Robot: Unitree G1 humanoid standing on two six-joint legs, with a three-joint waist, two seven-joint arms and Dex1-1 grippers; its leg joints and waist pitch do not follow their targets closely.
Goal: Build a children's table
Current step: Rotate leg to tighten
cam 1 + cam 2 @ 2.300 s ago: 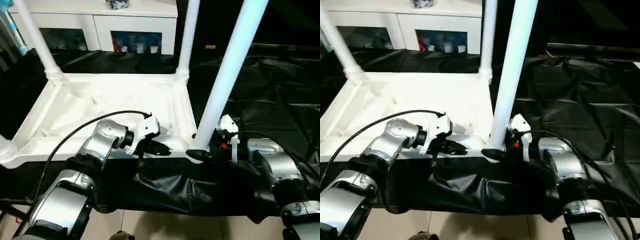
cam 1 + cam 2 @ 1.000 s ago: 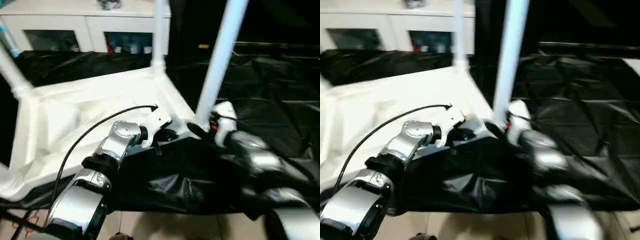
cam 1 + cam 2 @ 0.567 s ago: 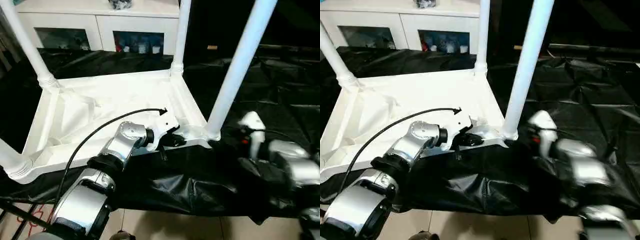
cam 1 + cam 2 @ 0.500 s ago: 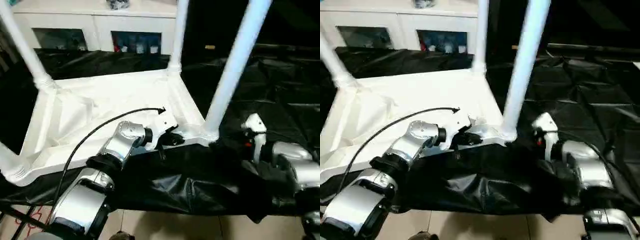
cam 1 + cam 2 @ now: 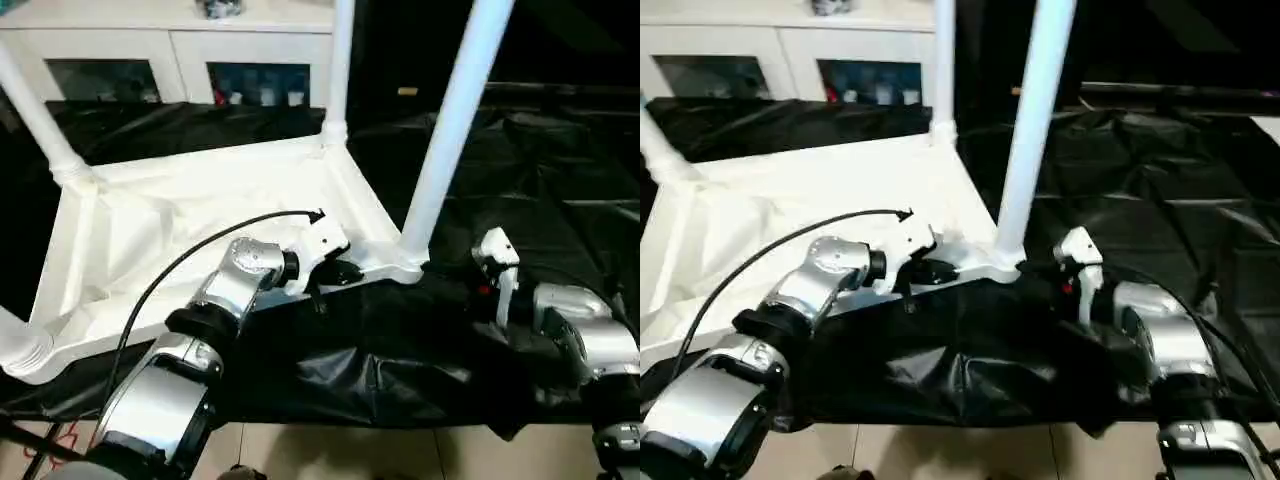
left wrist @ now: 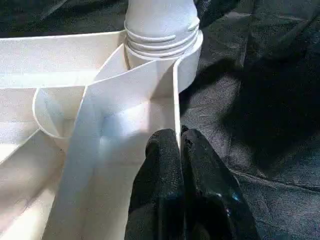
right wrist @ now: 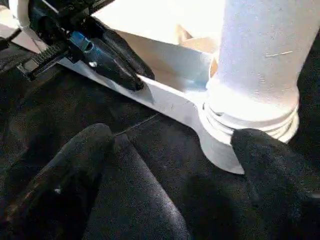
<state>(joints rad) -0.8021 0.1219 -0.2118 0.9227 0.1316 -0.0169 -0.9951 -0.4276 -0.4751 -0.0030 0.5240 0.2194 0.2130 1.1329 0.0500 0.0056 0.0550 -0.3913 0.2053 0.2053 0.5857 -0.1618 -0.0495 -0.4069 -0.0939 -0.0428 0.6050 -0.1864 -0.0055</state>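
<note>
White plastic tabletop (image 5: 200,220) lies upside down on the black sheet (image 5: 560,180), with legs standing in its corner sockets. The left gripper (image 6: 179,145) is pinched shut on the thin rim wall beside the nearest leg (image 5: 450,130). The right gripper (image 7: 172,150) holds nothing; its fingers (image 7: 95,145) are spread wide, just short of that leg's base. I think this leg is being seated, and next the right gripper must close around it and press down.

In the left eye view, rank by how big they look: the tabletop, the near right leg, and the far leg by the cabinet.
1. tabletop
2. near right leg, though nearness to the camera inflates it
3. far leg
</note>
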